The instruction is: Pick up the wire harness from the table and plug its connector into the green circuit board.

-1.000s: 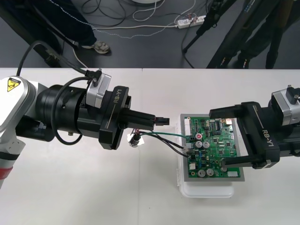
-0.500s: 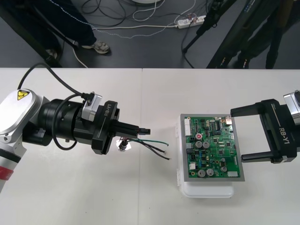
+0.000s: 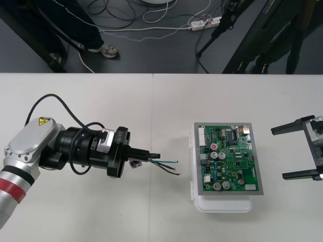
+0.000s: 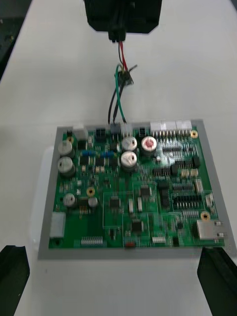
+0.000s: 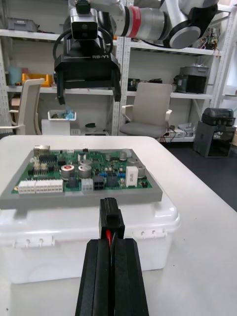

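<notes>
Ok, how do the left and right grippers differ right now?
The left gripper is shut on the wire harness; the right gripper is open and holds nothing. The left gripper is on the left side of the green circuit board, with the harness wires trailing toward it; the right gripper stands off to the board's right. Both point toward the board, and neither touches it.

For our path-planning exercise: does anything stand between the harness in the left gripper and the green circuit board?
Nothing visible. The left gripper, shut on the wire harness, faces the green circuit board across bare table. The right gripper stands open on the board's other side.
</notes>
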Action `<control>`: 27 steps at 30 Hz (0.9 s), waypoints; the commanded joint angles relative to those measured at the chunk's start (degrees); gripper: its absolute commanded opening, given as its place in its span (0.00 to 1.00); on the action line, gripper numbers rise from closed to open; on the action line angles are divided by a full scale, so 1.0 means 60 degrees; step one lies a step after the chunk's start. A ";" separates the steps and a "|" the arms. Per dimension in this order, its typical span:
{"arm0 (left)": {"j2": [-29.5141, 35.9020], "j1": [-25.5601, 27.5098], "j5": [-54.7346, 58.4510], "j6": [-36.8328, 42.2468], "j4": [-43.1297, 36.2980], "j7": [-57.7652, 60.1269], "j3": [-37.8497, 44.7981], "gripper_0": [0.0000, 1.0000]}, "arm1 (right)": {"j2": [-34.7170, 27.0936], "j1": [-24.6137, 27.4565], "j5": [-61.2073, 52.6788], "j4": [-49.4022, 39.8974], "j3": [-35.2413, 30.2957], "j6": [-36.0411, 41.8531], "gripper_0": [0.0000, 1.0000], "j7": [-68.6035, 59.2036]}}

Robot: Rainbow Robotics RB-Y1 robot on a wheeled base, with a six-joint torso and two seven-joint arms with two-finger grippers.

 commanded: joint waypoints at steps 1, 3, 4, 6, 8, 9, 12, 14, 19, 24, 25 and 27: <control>-0.0416 -0.0566 0.0145 -0.0481 0.0746 -0.0762 -0.0484 0.00 | -0.0379 0.0197 0.1019 -0.0067 -0.0444 -0.0107 1.00 0.0291; -0.0518 -0.0669 0.0145 -0.0481 0.1083 -0.1026 -0.0558 0.00 | -0.0364 0.0227 0.1488 -0.0052 -0.0444 -0.0122 1.00 0.0233; -0.0592 -0.0742 0.0145 -0.0481 0.1303 -0.1173 -0.0631 0.00 | -0.0349 0.0241 0.1795 -0.0067 -0.0444 -0.0107 1.00 0.0174; -0.0724 -0.0859 0.0159 -0.0481 0.1625 -0.1290 -0.0748 0.00 | -0.0320 0.0256 0.2220 -0.0052 -0.0444 -0.0107 1.00 0.0115; -0.0899 -0.0976 0.0174 -0.0481 0.2036 -0.1392 -0.0851 0.00 | -0.0218 0.0241 0.2718 -0.0067 -0.0444 -0.0107 1.00 0.0042; -0.0943 -0.1020 0.0174 -0.0481 0.2138 -0.1422 -0.0865 0.00 | -0.0203 0.0256 0.2806 -0.0067 -0.0430 -0.0107 1.00 0.0028; -0.1236 -0.1269 0.0174 -0.0466 0.2783 -0.2037 -0.0880 0.00 | -0.0071 0.0256 0.3260 -0.0125 -0.0400 -0.0107 1.00 -0.0119; -0.1397 -0.1386 0.0159 -0.0481 0.3090 -0.2257 -0.0880 0.00 | -0.0012 0.0241 0.3465 -0.0199 -0.0342 -0.0093 1.00 -0.0192; -0.1734 -0.1650 0.0130 -0.0466 0.3661 -0.2418 -0.0909 0.00 | 0.0031 0.0241 0.4051 -0.0433 0.0039 0.0317 1.00 -0.0383; -0.1807 -0.1811 0.0174 -0.0188 0.3720 -0.2374 -0.1100 0.00 | 0.0046 0.0197 0.4330 -0.0565 0.0566 0.0918 1.00 -0.0617; -0.1807 -0.1826 0.0189 -0.0158 0.3705 -0.2359 -0.1144 0.00 | 0.0031 0.0183 0.4359 -0.0565 0.0596 0.0933 1.00 -0.0646; -0.1807 -0.1870 0.0350 -0.0026 0.3720 -0.2300 -0.1305 0.00 | 0.0031 0.0036 0.4593 -0.0565 0.0830 0.0962 1.00 -0.0793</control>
